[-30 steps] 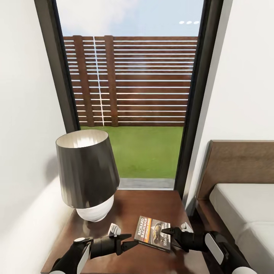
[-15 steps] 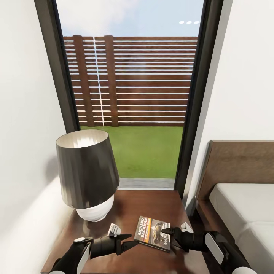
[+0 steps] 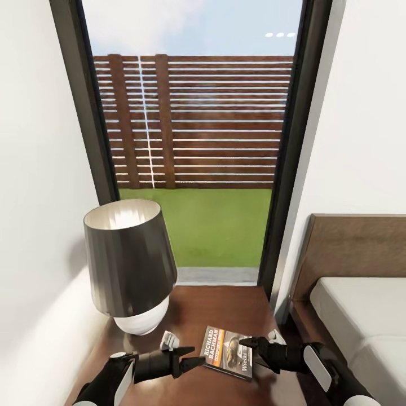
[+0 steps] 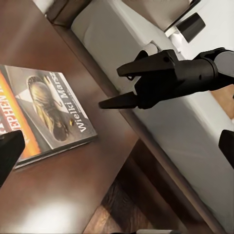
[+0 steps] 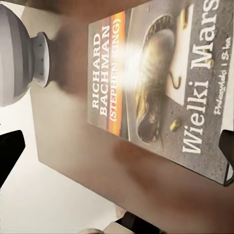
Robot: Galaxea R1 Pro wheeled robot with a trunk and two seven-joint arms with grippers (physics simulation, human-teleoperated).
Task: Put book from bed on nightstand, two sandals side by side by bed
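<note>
Since the earlier frame, the whole head view has shifted slightly downward, a camera move; the book is placed as before relative to the nightstand, but both claws have shifted slightly relative to them. Book point(image 3: 228, 352): black and orange paperback, lying flat, cover up, on the worktop of the nightstand point(image 3: 225, 310), low centre of the head view, lettering "Richard Bachman" and "Wielki Marsz" legible in the right wrist view point(image 5: 156, 92); also seen at the left of the left wrist view point(image 4: 41, 114). Right claw point(image 3: 248, 346): dark, fingers parted, held at the book's right edge at lower right; nothing is gripped; whether a fingertip touches the cover cannot be told. It is seen again, fingers apart, upper right in the left wrist view point(image 4: 117, 87). Left claw point(image 3: 194, 356): fingers parted, empty, just left of the book at lower left. Lamp point(image 3: 129, 265): dark shade, white ribbed base, standing on the worktop's left part, middle left of the frame. Bed point(image 3: 361, 316): pale mattress, brown headboard, at lower right, beside the nightstand. Window point(image 3: 192, 141): tall, dark-framed, upper centre; a slatted wooden fence and grass are seen through it.
</note>
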